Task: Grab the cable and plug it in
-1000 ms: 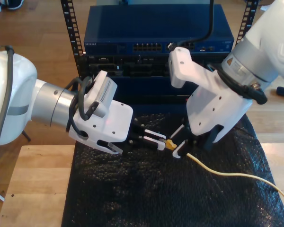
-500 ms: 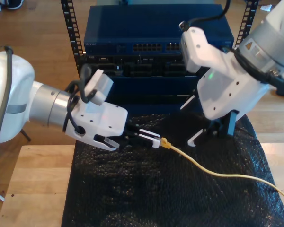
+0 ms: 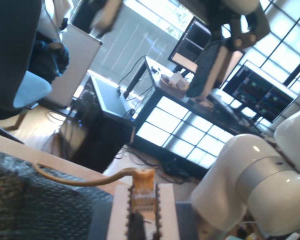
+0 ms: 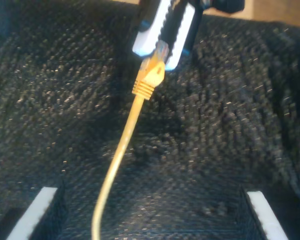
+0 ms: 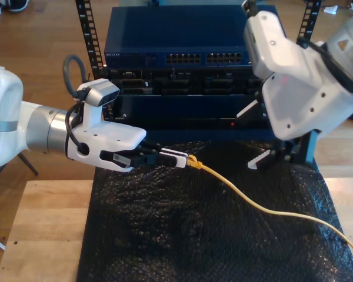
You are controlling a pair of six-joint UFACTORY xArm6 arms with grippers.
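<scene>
Pinched between the jaws of the first gripper point(image 5: 177, 158) is the plug end of the yellow ethernet cable point(image 5: 247, 197), its boot just proud of the fingertips; the rest trails loosely over the mat toward the exterior view's right. The second gripper point(image 5: 279, 157) hangs wide open and empty above the mat, well apart from the plug. Grabbing looks done; plugging in is not, since the plug sits clear of the network switch point(image 5: 188, 44) and its port rows point(image 5: 206, 58). Underneath lies a black bubble-textured mat point(image 5: 182, 235) on a wooden table point(image 5: 47, 235). Beyond the rack, wooden flooring shows; the first wrist view catches a desk with monitors point(image 3: 260, 95).
</scene>
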